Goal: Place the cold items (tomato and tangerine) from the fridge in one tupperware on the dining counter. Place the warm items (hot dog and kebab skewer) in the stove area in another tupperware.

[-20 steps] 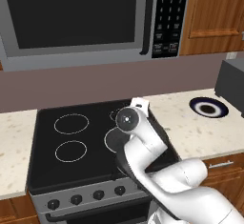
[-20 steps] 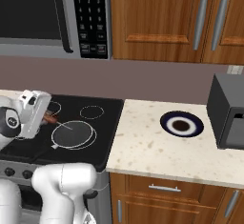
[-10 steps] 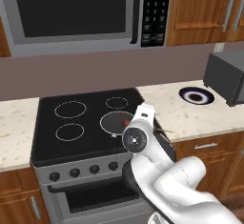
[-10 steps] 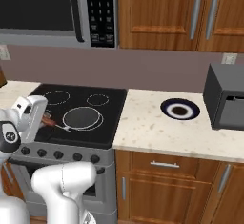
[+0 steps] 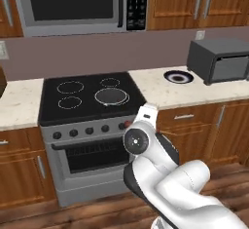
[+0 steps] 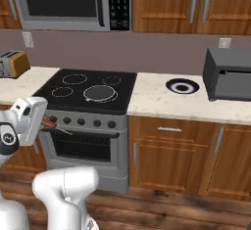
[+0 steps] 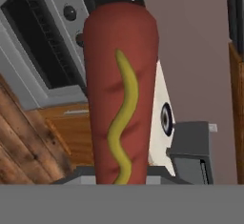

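A red-brown kebab skewer (image 7: 119, 89) with a yellow mustard line stands up between my fingers in the hand view. My gripper (image 6: 45, 124) is shut on it, held low in front of the silver range (image 6: 93, 106) of the stove area, level with the oven knobs. A red end of the kebab skewer (image 6: 49, 125) sticks out beside the hand. From the left base view the gripper (image 5: 130, 124) is mostly hidden behind my own arm. The tomato, tangerine, hot dog, fridge, dining counter and both tupperware containers are out of view.
A black toaster oven (image 5: 219, 60) and a dark ringed plate (image 5: 178, 77) sit on the pale counter right of the range. A toaster (image 6: 12, 63) stands on the left counter. A microwave (image 5: 73, 4) hangs above. Wood floor lies below.
The whole picture has shifted: the base has backed away from the range, which now looks smaller and farther. The gripper stays shut on the kebab skewer.
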Tool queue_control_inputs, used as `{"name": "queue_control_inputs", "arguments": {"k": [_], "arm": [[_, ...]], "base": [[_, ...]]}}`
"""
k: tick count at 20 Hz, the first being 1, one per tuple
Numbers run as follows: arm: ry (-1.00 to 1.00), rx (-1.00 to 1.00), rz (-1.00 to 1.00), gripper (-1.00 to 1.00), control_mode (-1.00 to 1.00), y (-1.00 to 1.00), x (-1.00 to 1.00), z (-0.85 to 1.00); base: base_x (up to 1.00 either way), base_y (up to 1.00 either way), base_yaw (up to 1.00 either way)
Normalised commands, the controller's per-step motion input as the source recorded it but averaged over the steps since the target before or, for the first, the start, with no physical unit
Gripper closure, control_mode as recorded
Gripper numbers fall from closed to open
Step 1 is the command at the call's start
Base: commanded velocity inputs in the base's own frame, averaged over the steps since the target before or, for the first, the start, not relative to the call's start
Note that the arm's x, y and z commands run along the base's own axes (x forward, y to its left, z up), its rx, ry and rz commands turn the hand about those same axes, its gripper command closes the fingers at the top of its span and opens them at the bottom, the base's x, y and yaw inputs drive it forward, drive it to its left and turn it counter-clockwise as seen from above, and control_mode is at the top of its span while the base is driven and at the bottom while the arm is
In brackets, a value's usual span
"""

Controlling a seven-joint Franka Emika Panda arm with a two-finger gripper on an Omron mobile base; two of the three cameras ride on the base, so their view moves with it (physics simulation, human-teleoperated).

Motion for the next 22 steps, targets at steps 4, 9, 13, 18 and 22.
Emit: {"name": "queue_control_inputs", "arguments": {"k": [4, 9, 13, 18, 22], "arm": [[0.0, 0.0, 0.0, 1.0, 1.0, 0.0, 0.0, 0.0], [0.0, 0.0, 0.0, 1.0, 1.0, 0.0, 0.0, 0.0], [0.0, 0.0, 0.0, 1.0, 1.0, 0.0, 0.0, 0.0], [0.0, 0.0, 0.0, 1.0, 1.0, 0.0, 0.0, 0.0], [0.0, 0.0, 0.0, 1.0, 1.0, 0.0, 0.0, 0.0]], "base": [[-1.0, 0.24, 0.0], [-1.0, 0.12, 0.35], [-1.0, 0.0, 0.64], [-1.0, 0.03, 0.58], [-1.0, 0.29, 0.44]]}}
